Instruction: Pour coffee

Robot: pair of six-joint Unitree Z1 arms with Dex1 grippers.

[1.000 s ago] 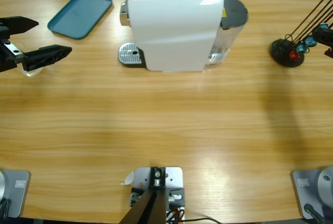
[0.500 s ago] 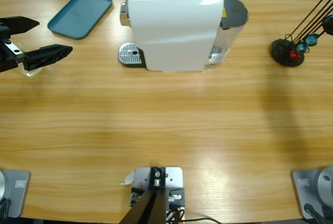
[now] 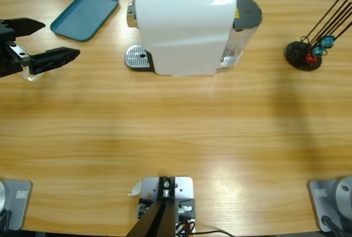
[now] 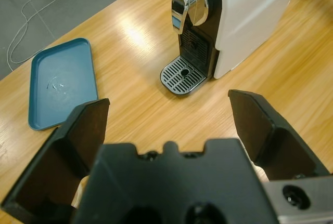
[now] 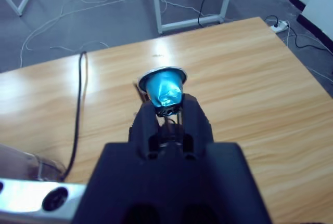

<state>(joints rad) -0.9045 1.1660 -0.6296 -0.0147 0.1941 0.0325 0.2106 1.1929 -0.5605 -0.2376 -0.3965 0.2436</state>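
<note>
Coffee machine (image 3: 184,28), white with a black front, stands at the table's (image 3: 176,132) far middle, its grated drip tray (image 3: 137,58) bare; no coffee shows anywhere. Well to the machine's left, nearer than the teal tray (image 3: 85,7), the left gripper (image 3: 41,42) hovers with jaws wide apart over a clear glass (image 3: 28,73). The right gripper (image 5: 169,110) is clamped on a blue capsule (image 5: 164,90), outside the high view.
</note>
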